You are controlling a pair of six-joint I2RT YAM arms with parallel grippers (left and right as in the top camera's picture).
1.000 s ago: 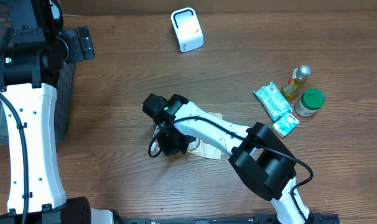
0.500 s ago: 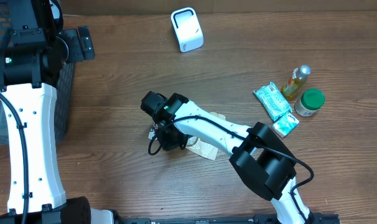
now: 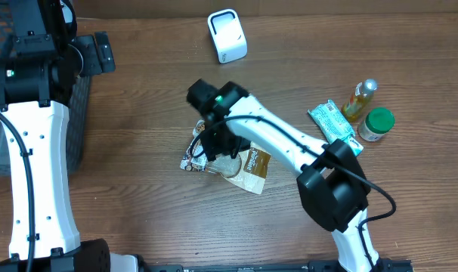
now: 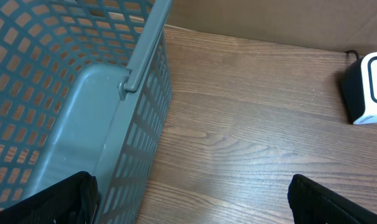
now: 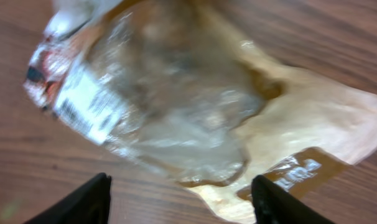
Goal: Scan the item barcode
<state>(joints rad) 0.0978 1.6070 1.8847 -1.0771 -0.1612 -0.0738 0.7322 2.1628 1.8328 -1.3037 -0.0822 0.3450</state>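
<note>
Zero scan progress, by the look of it.
Overhead: snack bag (image 3: 252, 162) lay mid-table, well short of the far scanner (image 3: 227, 35), with the right gripper (image 3: 216, 143) over it.
Left wrist: left gripper (image 4: 188, 194) wide and empty beside the basket (image 4: 64, 93).
Right wrist: fingers (image 5: 83, 200) wide, bag ungripped, barcode label (image 5: 83, 111) facing up.
Grasp and scan remained.

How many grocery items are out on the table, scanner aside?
5: a clear-and-brown bag at centre; to the right, a teal packet, a small green-white packet, a yellow bottle and a green-lidded jar. The basket may hide more.
</note>
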